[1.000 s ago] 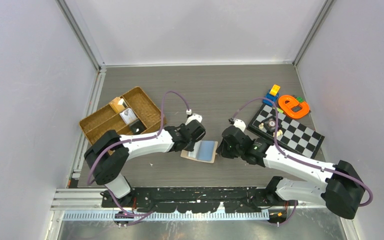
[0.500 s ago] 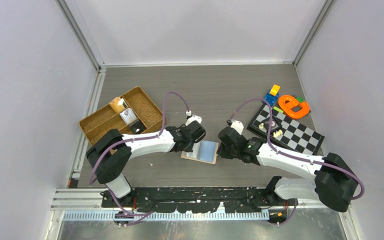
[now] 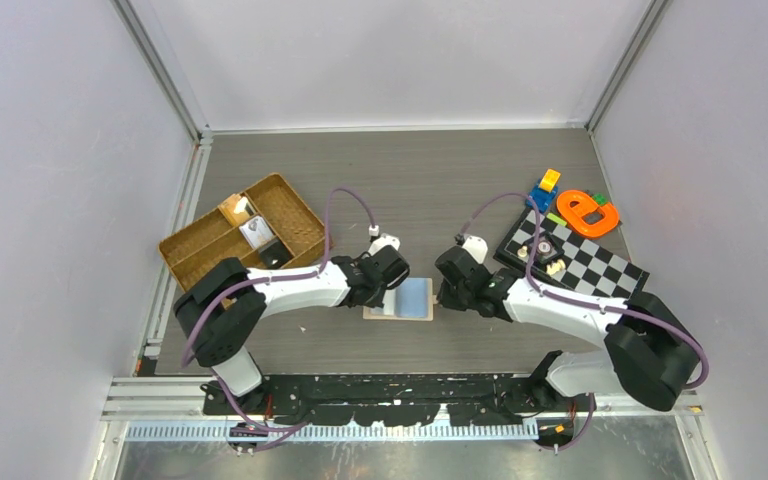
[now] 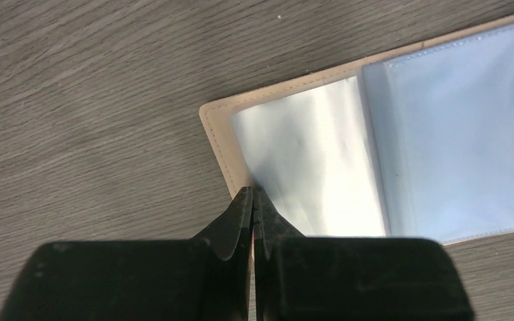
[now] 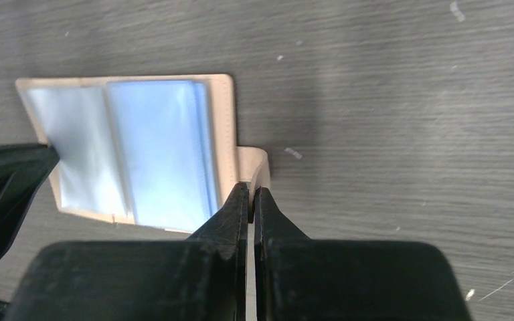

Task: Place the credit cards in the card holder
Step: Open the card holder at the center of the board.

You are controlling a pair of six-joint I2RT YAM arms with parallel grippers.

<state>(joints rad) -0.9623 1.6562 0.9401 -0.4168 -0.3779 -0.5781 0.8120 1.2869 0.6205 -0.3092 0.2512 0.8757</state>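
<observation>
- Grey wood-grain surface point(image 3: 430, 170) fills the floor of a white-walled booth, and the card holder point(image 3: 407, 299) lies open on it, near the front edge between the two arms.
- From above we also see a wicker tray point(image 3: 300, 215) to the left and a chessboard point(image 3: 600, 275) with an orange toy point(image 3: 587, 212) to the right; neither wrist camera shows these.
- From above, the left tool point(image 3: 386, 296) meets the holder's left edge and the right tool point(image 3: 441, 299) its right edge, but we cannot read the fingers there.
- Up close, the left wrist view shows its fingers pressed together, tips at the peach border beside a silvery inner leaf.
- Only the right wrist view shows the snap tab point(image 5: 257, 162). The right tool's fingers are pressed together with their tips at it, and we cannot tell whether they pinch it.
- Both wrist views show a light blue inner half beside the silvery one.
</observation>
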